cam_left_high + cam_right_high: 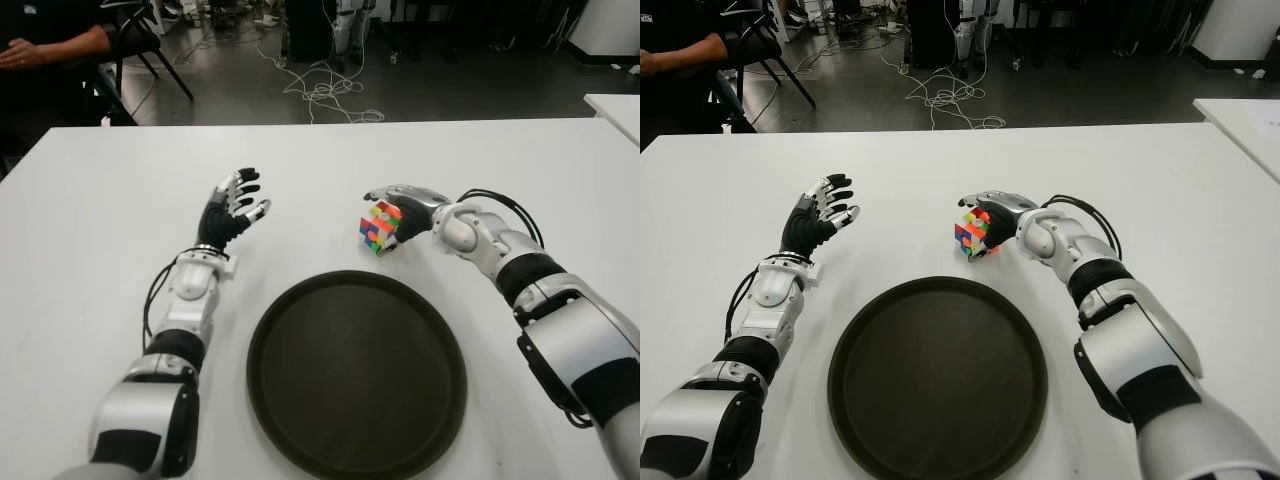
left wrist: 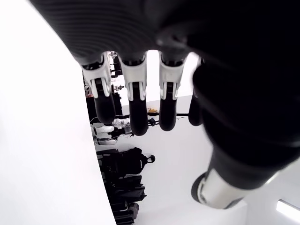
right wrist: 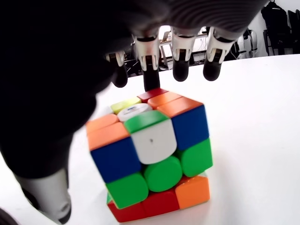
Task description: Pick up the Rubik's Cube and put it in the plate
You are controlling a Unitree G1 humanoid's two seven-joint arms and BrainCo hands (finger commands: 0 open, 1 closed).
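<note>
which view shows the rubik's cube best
The right wrist view: the Rubik's Cube fills the frame on the table, the right hand around it. Both eye views show it small, beyond the plate. The left wrist view misses it.

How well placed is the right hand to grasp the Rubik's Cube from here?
Probably well placed: the right hand is already draped over the Rubik's Cube on the white table, fingers beyond its top, nothing between. The plate sits nearer the robot, out of the way.
</note>
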